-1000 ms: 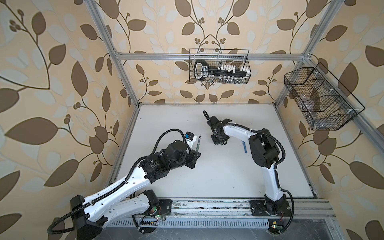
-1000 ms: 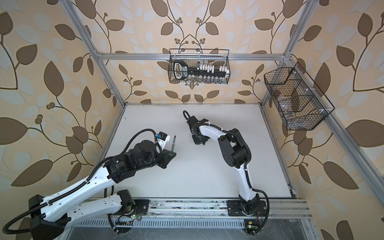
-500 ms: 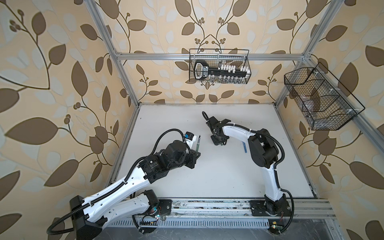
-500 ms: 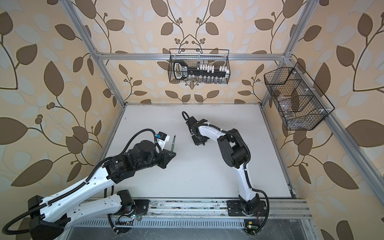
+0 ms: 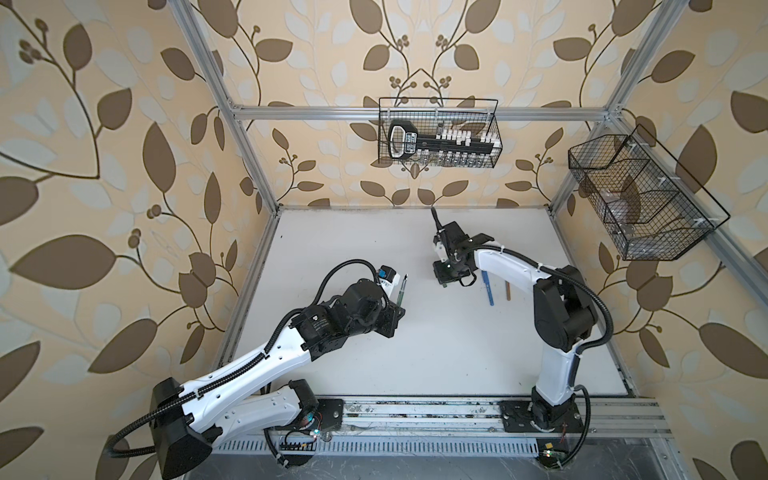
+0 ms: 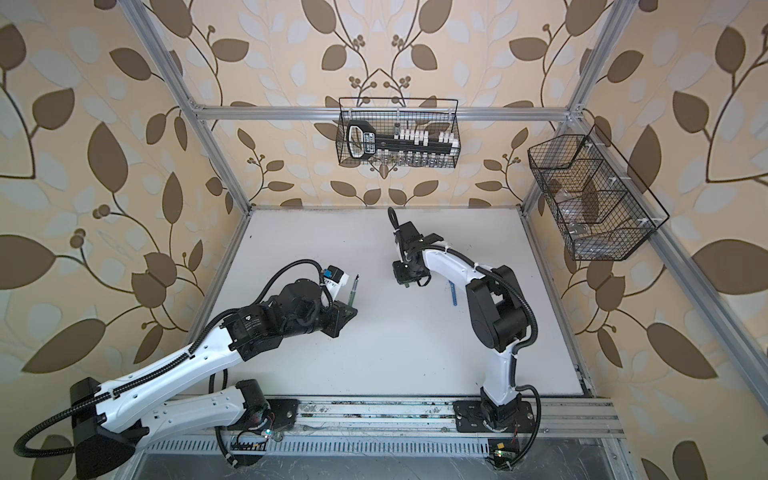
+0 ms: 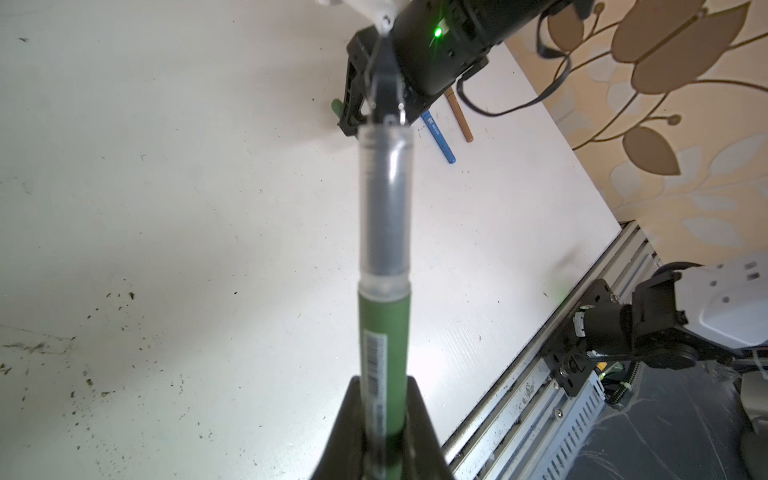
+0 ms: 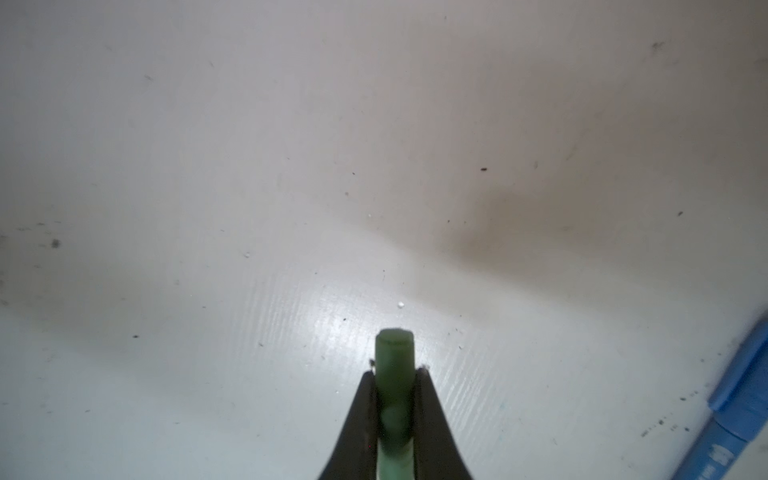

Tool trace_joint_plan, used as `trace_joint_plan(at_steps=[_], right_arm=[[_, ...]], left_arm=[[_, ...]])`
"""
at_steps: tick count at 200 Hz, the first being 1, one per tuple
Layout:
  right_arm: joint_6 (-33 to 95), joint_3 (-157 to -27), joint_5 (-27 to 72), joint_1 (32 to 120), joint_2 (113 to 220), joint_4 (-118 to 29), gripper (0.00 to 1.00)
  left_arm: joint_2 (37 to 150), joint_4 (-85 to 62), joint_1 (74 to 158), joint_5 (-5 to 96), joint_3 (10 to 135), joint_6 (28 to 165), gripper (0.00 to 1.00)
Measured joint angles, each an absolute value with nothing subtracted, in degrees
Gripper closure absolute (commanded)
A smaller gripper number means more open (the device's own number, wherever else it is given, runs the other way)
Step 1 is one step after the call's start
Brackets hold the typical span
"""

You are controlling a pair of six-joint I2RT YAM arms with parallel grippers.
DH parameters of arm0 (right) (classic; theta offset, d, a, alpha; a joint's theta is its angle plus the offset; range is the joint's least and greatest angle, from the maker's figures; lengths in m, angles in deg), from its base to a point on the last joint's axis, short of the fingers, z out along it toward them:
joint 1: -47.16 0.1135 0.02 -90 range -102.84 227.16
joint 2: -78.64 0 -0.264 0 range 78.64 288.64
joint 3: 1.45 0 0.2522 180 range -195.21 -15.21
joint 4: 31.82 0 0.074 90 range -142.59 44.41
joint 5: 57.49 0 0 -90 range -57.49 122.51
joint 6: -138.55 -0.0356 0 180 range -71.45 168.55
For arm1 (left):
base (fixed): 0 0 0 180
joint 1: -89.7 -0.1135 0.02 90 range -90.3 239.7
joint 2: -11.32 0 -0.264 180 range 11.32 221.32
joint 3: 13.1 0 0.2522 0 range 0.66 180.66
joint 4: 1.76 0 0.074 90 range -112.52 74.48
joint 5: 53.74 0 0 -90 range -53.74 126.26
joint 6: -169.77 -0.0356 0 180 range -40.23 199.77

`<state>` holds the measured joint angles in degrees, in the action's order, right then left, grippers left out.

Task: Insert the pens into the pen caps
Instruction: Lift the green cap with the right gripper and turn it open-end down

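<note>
My left gripper point(image 7: 382, 388) is shut on the dark green pen point(image 7: 382, 332). The pen's clear front section and dark tip point away from the wrist toward the right arm. In both top views this pen point(image 5: 402, 291) point(image 6: 353, 291) sticks up from the left gripper point(image 5: 397, 308) point(image 6: 351, 306) at the table's left middle. My right gripper point(image 8: 395, 374) is shut on the green pen cap point(image 8: 394, 353), low over the table. In the top views that gripper point(image 5: 446, 279) point(image 6: 405, 279) points down, right of the pen tip. The cap's end point(image 7: 336, 106) shows in the left wrist view.
A blue pen point(image 5: 488, 289) point(image 6: 454, 294) point(image 7: 438, 139) and an orange-brown pen point(image 5: 508, 289) point(image 7: 459, 118) lie side by side on the white table just right of the right gripper. Wire baskets hang on the back wall point(image 5: 438, 133) and right wall point(image 5: 640, 199).
The right gripper's jaws have closed onto the green cap. The right arm has lifted a little and shifted right; the left arm has hardly moved, and the left gripper still holds the green pen.
</note>
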<state>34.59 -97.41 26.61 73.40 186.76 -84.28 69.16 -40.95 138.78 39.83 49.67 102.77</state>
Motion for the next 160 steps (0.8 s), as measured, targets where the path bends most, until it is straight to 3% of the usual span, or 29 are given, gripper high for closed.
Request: trace_joint_plan(at_steps=[87,160], right_arm=[[23.5,-81.2,1.0,67.1,168.2,-66.9,0.87],[12.0,-75.2,-6.1,65.0,155.5,-53.9,0.86]], left_arm=[[75.0,-35.5,138.8,45.4,50.8,102.7,0.89],[77.4,-30.1,139.6,50.5,51.6,103.9,0.9]])
